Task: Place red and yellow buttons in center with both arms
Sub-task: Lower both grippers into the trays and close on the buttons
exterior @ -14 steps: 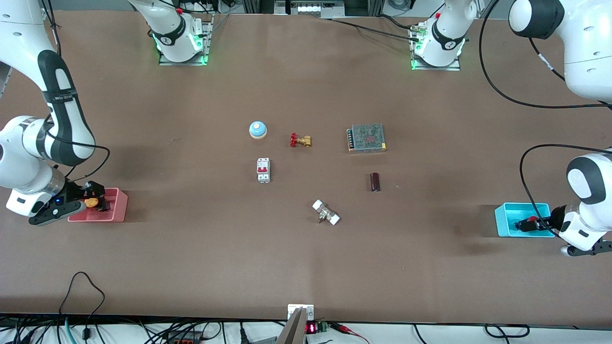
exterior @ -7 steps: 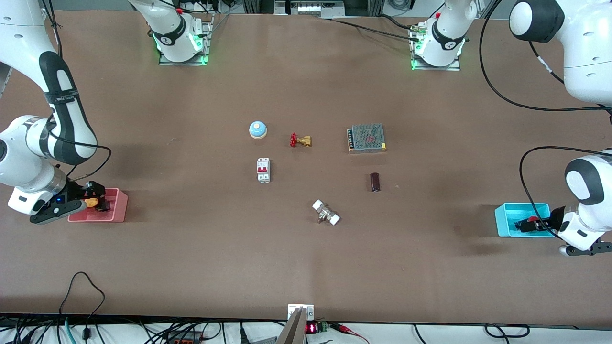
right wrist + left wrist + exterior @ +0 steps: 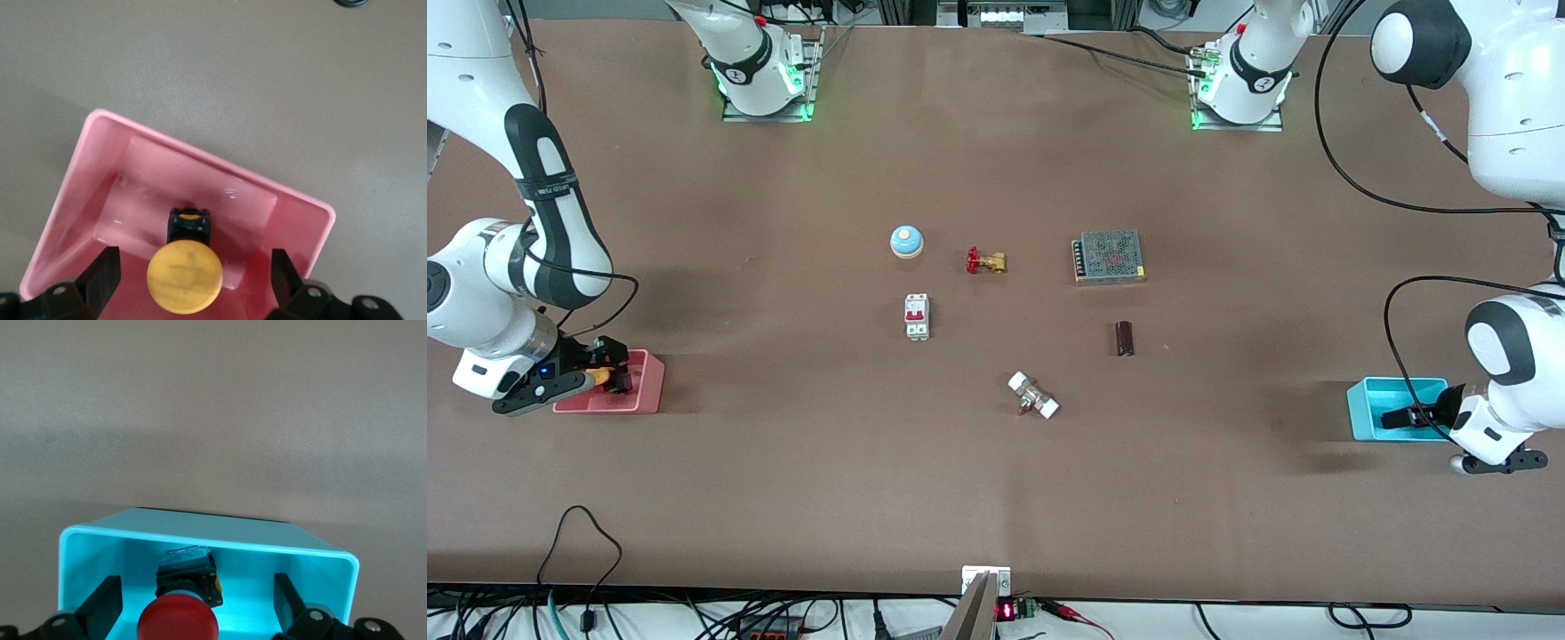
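The red button (image 3: 179, 613) lies in the cyan tray (image 3: 87, 540), squarely between the left tool's (image 3: 197, 617) wide-spread fingers. Likewise the yellow button (image 3: 185, 273) in the pink tray (image 3: 80, 167) sits between the right tool's (image 3: 193, 283) wide fingers, cap toward the wrist.

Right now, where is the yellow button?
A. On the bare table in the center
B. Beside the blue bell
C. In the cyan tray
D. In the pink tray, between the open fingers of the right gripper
D: the right wrist view shows the yellow button lying in the pink tray, with the right gripper open around it.
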### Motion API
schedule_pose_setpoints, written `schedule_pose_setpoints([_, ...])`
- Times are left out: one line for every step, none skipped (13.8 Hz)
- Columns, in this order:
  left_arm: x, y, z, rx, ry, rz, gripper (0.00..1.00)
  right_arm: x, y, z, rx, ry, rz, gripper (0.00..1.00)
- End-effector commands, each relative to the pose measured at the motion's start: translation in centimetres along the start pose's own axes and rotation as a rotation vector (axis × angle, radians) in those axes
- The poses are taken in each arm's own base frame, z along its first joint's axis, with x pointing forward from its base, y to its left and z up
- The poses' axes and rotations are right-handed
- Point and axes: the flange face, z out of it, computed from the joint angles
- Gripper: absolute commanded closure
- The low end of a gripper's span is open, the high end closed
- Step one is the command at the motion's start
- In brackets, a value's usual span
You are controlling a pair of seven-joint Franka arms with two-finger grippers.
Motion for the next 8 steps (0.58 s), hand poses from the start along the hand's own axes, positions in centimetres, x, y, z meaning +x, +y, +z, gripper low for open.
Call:
schedule_pose_setpoints([0.15,-0.27,0.35,-0.006,-0.001,0.042,0.08,-0.53,0.02,0.14,-0.002,0.003,-0.009,0.07])
schedule_pose_setpoints([0.13,-0.28,0.36,-0.005,-0.003,0.043,0.18,-0.59,0.1,0.15,-0.002,0.003,-0.007,0.14])
schedule_pose_setpoints([0.06,-0.7,0.24,0.0,-0.004,0.045,0.32,-0.61,0.08,0.25,-0.001,0.002,-0.009,0.26])
schedule_pose_setpoints([0.05,-0.76,0.13,0.003,-0.004,0.051,0.41,-0.69,0.14,0.35,0.0,0.001,-0.007,0.35])
schedule_pose_setpoints([0.07,-0.65,0.13,0.003,-0.004,0.059,0.5,-0.69,0.14,0.35,0.0,0.001,-0.007,0.43])
schedule_pose_setpoints([-0.06,-0.38,0.35,0.003,-0.01,0.062,0.56,-0.69,0.14,0.35,0.0,0.001,-0.007,0.44])
schedule_pose_setpoints([-0.34,-0.49,0.65,0.006,-0.018,0.063,0.62,-0.69,0.14,0.35,-0.001,0.0,-0.009,0.47])
schedule_pose_setpoints([-0.41,-0.6,0.44,0.01,-0.019,0.064,0.66,-0.69,0.14,0.35,0.0,0.001,-0.007,0.5])
